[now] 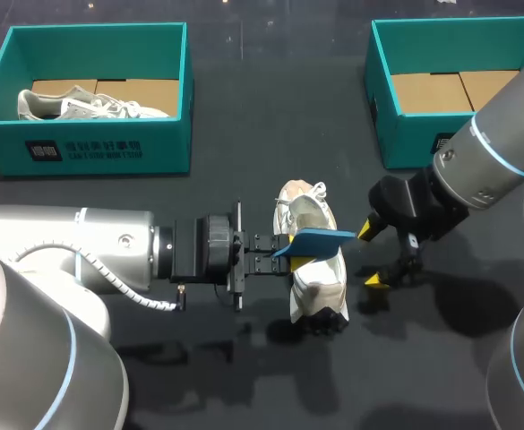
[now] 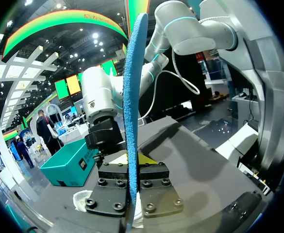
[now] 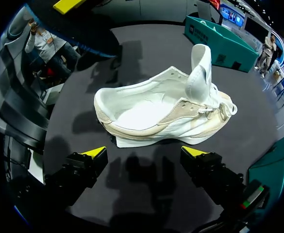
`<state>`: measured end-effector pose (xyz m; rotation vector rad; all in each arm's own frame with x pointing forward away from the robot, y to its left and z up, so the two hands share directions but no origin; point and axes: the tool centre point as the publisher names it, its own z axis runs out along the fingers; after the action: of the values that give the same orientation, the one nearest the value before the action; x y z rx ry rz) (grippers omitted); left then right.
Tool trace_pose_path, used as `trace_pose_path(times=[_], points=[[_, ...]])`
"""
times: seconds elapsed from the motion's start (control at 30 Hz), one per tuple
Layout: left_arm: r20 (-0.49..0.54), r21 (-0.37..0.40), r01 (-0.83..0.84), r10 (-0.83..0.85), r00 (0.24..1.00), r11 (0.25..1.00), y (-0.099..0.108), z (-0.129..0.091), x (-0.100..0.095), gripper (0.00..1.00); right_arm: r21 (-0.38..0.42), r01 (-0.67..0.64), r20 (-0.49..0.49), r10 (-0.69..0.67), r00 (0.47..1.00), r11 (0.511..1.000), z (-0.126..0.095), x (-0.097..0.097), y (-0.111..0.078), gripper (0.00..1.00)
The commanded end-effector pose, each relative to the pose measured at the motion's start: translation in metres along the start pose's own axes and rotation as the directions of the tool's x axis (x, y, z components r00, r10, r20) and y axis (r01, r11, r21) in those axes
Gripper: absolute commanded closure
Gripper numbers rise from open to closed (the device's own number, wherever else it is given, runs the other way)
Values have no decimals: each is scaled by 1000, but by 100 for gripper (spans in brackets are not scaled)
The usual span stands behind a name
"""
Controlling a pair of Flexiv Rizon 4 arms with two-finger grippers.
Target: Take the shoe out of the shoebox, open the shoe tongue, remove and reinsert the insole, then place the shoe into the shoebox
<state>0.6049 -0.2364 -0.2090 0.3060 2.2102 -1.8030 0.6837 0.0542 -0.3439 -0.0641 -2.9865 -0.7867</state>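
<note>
A white shoe (image 1: 308,278) stands on the dark table, toe pointing away, tongue (image 3: 200,68) lifted, its inside bare (image 3: 142,114). My left gripper (image 1: 275,253) is shut on a blue insole (image 1: 320,242), held upright over the shoe's middle; in the left wrist view the insole (image 2: 131,107) stands edge-on between the fingers of that gripper (image 2: 130,170). My right gripper (image 1: 371,256) stands open just right of the shoe, low over the table. In the right wrist view the yellow tips of this gripper (image 3: 144,153) are wide apart, facing the shoe (image 3: 161,116) without touching it.
A teal shoebox (image 1: 91,148) at the back left holds another pale shoe (image 1: 87,106). A second teal shoebox (image 1: 405,134) at the back right shows only its cardboard floor. My right arm's gripper (image 2: 105,138) shows beyond the insole in the left wrist view.
</note>
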Motion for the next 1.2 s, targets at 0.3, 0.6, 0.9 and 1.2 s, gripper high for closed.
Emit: trace_pose_path(times=[0.3,0.6,0.9,1.2], points=[[-6,0,12,-12,1000,1000,3,19,-6,100,-3,0,10,0,1000,1000,6,-7,1,0],[-14,12,10,-9,1000,1000,8,26,-7,100,-3,0,10,0,1000,1000,6,-7,1,0],[-36,44,1,0,999,999,14,39,-17,100,-3,0,10,0,1000,1000,6,-7,1,0],[-59,49,-6,9,998,999,21,51,-20,100,-3,0,10,0,1000,1000,6,-7,1,0]])
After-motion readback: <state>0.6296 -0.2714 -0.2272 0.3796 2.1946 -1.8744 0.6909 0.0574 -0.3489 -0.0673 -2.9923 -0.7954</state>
